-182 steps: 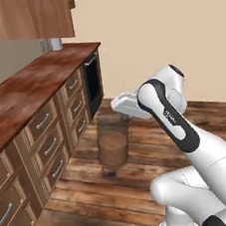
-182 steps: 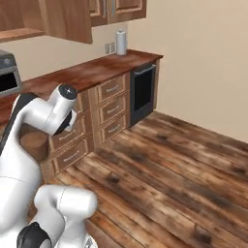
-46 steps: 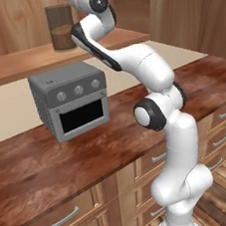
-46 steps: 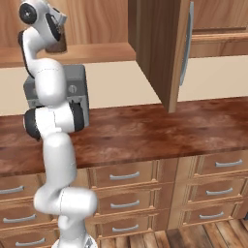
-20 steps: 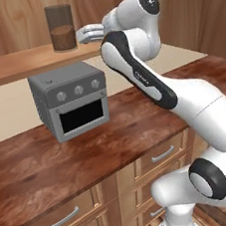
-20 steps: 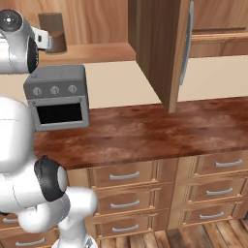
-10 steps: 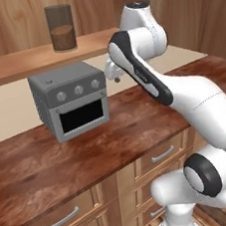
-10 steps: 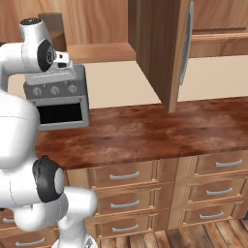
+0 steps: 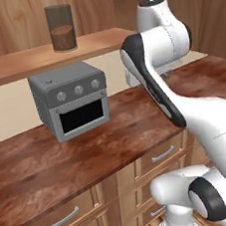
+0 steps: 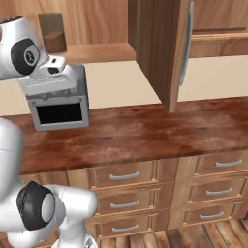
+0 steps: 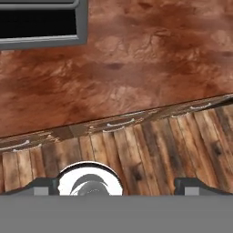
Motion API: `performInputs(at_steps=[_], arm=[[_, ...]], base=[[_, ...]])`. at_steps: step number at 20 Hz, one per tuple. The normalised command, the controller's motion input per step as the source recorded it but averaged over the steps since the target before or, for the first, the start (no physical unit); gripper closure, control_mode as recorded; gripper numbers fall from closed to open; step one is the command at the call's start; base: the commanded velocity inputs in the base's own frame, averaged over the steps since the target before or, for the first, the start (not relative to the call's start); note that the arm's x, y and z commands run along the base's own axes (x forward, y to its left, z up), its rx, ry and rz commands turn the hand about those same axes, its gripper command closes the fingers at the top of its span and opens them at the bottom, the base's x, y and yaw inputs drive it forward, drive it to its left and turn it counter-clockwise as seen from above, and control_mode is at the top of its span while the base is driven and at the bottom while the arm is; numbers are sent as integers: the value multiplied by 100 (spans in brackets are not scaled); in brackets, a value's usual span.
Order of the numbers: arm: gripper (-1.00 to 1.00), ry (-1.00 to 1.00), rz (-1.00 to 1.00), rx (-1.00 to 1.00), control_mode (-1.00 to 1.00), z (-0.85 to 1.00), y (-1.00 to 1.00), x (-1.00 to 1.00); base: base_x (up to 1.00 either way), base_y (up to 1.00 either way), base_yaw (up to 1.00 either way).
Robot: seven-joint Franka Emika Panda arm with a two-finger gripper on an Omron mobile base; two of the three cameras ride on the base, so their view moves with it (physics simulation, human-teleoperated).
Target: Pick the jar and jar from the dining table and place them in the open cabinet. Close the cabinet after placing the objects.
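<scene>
1. The room is a wood-panelled kitchen: plank floor lowest, then a bench with a reddish-brown top over drawers with horizontal silver handles.
2. In the hand view the claw looks down past the bench edge at the floor. Its two dark fingertips stand far apart at the bottom of the picture, spread wide with nothing between them.
3. In the left base view the arm's own white links cover the claw, so its tips cannot be made out there.
4. A grey oven sits on the bench against the pale back wall. From the right base view the arm's wrist hides its upper left part, and the hand view cuts off all but its dark window.
5. Above the oven runs the cabinet's inner wooden shelf. The slim jar with brown powder stands upright on it, well apart from the claw.
6. The cabinet door hangs open toward the camera in the right base view, its long vertical handle facing right; its top is cut off by the frame.
7. Compared with a second ago, the arm has shifted a little to the right in the left base view: then the claw was already below the shelf, now the wrist hangs beside the oven and points downward. The jar has stayed where it stood.
</scene>
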Motion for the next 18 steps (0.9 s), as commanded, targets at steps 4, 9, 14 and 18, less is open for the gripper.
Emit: performInputs(at_steps=[4, 9, 14, 18], arm=[[-100, -60, 4, 13, -100, -76, -11, -100], [-100, -70, 2, 12, -100, -98, -21, -100], [-100, -26, -3, 4, -100, -33, -33, -45], [-100, 0, 0, 0, -100, 0, 0, 0]], base=[[0, 0, 0], [0, 0, 0], [0, 0, 0], [0, 0, 0]])
